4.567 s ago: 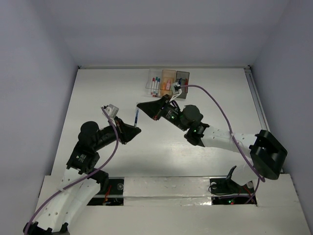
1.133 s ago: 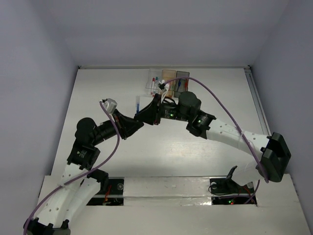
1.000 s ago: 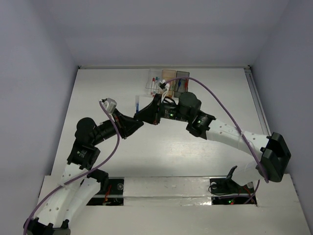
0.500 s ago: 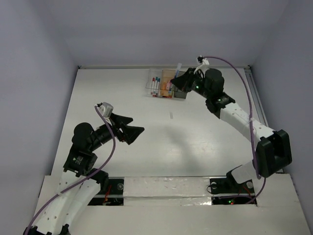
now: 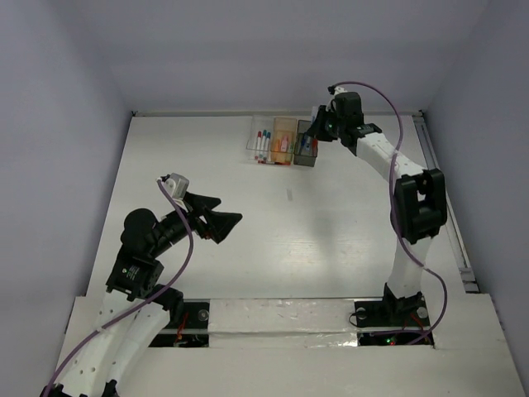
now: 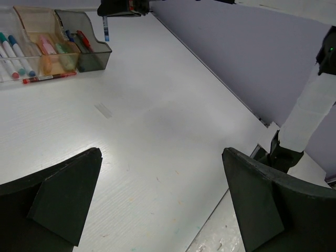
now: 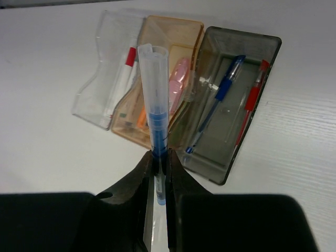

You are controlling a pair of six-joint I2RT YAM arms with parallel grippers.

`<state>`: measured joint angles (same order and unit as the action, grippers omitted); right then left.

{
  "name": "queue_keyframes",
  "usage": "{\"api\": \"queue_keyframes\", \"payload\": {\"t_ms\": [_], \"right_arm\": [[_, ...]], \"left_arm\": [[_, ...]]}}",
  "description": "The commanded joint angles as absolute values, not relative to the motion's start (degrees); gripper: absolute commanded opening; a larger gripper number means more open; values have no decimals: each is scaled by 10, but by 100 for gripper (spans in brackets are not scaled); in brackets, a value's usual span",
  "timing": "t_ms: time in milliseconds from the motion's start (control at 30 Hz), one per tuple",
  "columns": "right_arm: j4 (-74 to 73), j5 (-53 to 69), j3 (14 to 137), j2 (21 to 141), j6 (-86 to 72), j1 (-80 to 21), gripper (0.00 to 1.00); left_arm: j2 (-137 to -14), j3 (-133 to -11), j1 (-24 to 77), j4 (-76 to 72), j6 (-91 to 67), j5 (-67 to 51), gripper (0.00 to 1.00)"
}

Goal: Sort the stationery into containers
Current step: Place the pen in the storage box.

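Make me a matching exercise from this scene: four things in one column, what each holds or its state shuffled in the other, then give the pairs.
Column A
1. grey bin
2. orange bin
3. clear-capped pen
4. left fingers

Column B
a. pinched between the right fingers
b. spread wide with nothing between them
c. holds a blue pen and a red pen
d. holds a pink item

Pairs: 1-c, 2-d, 3-a, 4-b
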<state>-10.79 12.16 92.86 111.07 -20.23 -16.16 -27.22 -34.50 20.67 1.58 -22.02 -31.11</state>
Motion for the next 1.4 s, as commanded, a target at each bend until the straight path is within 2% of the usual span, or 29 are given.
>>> {"api": "queue_keyframes", "payload": {"t_ms": [0,400,667,733,867,1000,1133,1267,1367], "right_arm": [[-157,103,1011,1145,-165,-158,0],[-195,93,1112,1257,-158,-153,0],[-229,98,1139,1278,-147,-153,0],[-227,98,1130,1275,-149,-153,4],[-230,97,1132,1270,-147,-153,21],[-244,89,1143,1270,-139,-153,29],[-268,86,1160,1279,-132,-153,32],[-276,80,1158,1271,-132,-153,42],[-252,91,1137,1242,-140,-153,44]], "left_arm": [[-267,-343,207,-1,-214,-308,99],[-269,-343,207,-1,-214,-311,99],[-270,-343,207,-1,-214,-309,99],[-270,-343,207,11,-214,-308,99],[-271,-342,207,11,-214,-308,99],[-270,-342,207,11,-215,-308,99],[-269,-342,207,11,-215,-308,99],[-269,-341,207,11,-215,-308,99],[-270,-342,207,10,-215,-309,99]]}}
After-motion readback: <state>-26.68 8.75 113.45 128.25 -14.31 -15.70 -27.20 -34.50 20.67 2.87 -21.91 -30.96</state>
